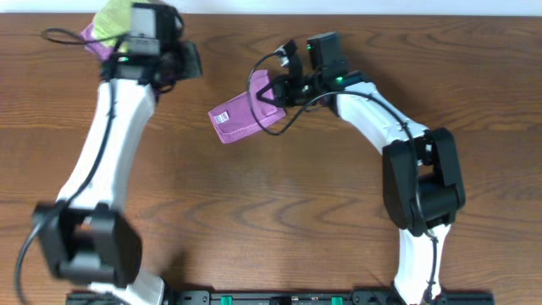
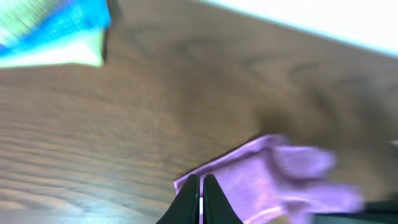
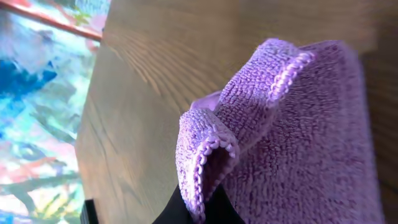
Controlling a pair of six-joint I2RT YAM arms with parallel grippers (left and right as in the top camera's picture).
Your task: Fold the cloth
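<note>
The lilac cloth [image 1: 244, 116] lies bunched on the wooden table near the middle, its white tag [image 1: 224, 114] at the left end. My right gripper [image 1: 275, 89] is shut on the cloth's right edge. In the right wrist view a stitched fold of the cloth [image 3: 292, 124] stands pinched between the dark fingertips of the right gripper [image 3: 199, 214]. My left gripper [image 2: 202, 186] is shut with nothing between its fingers. Blurred purple fabric [image 2: 286, 180] lies just past its tips; I cannot tell which cloth it is. The left wrist [image 1: 144, 38] hangs at the back left.
A lime-green cloth [image 1: 114, 19] with purple fabric [image 1: 93, 38] beside it sits at the back left corner, partly under the left arm. A bright blue and pale green folded cloth [image 2: 56, 34] shows in the left wrist view. The table's back edge [image 1: 339, 13] is close behind both grippers.
</note>
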